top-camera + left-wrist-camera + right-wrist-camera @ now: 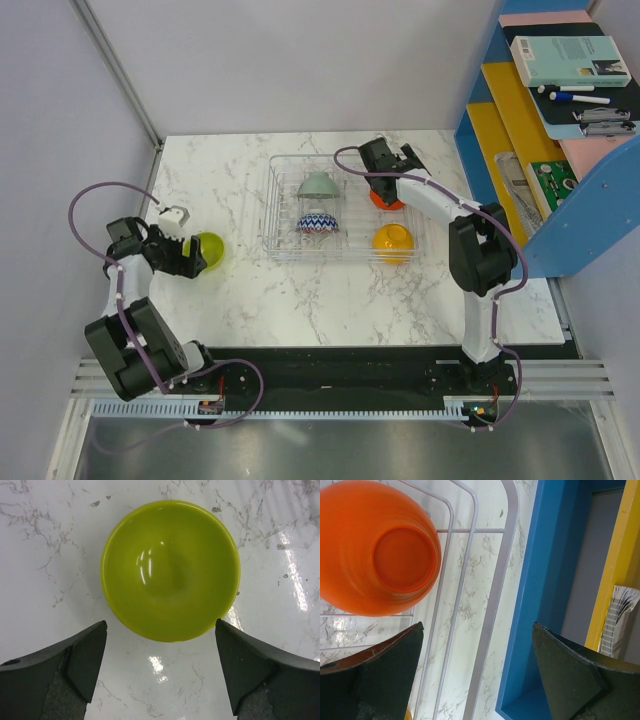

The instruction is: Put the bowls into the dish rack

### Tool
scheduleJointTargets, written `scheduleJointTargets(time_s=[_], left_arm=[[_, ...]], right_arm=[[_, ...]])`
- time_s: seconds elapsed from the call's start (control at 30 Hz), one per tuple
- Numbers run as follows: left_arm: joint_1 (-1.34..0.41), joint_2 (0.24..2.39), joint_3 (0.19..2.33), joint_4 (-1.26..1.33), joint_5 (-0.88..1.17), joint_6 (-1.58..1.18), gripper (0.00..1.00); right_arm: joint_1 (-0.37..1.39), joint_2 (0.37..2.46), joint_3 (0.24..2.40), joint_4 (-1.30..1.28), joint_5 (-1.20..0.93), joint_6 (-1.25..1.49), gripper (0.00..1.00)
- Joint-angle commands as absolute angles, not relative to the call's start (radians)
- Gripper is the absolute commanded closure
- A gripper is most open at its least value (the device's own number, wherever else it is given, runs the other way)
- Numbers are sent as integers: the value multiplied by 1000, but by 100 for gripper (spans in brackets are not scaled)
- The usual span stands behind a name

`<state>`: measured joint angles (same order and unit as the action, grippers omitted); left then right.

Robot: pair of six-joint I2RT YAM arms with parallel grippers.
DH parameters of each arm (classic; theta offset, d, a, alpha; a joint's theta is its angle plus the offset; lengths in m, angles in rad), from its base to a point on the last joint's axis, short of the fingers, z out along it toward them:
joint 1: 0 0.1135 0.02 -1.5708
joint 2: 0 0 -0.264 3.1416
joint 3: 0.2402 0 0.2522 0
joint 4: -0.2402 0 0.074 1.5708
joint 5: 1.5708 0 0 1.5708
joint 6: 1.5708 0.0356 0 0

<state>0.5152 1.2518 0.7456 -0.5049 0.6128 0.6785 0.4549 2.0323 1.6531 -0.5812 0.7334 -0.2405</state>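
Note:
The clear dish rack (pixel 282 246) stands mid-table. Inside it are a pale grey-green bowl (pixel 318 185), a blue-white zigzag bowl (pixel 317 224), an orange-yellow bowl (pixel 393 240) and a red-orange bowl (pixel 385 200). The red-orange bowl (pixel 380 550) lies upside down on the rack's wires (pixel 465 580). My right gripper (pixel 390 176) hovers open just past it with nothing between its fingers (pixel 476 626). A lime green bowl (pixel 212 250) rests upright on the table left of the rack. My left gripper (pixel 188 258) is open just short of this bowl (pixel 170 570), its fingers (pixel 90 655) clear of the rim.
A blue shelf unit (pixel 590 200) with a book, pens and yellow dividers stands at the table's right edge, close to the rack's right wall (pixel 492 610). Its blue side (pixel 550 580) is right beside my right gripper. Walls close off the left and back.

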Motion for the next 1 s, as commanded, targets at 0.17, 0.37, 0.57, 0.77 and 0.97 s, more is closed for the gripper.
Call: scheduleJointTargets(time_s=[0.17,0.37,0.57,0.77,0.97], left_arm=[[489,1371,818,-434,545,690,25],[456,1407,842,-417,528,673,59],[422,1422,847,-416,525,661,77],[411,1428,851,-414,531,647,98],[411,1401,848,-416,558,626,98]], right_arm=[[456,2042,1695,-545,739,-255,4],[453,2066,1704,-538,747,-259,4],[440,2094,1712,-532,753,-264,4],[431,2108,1723,-522,764,-273,4],[417,2134,1752,-500,776,-284,4]])
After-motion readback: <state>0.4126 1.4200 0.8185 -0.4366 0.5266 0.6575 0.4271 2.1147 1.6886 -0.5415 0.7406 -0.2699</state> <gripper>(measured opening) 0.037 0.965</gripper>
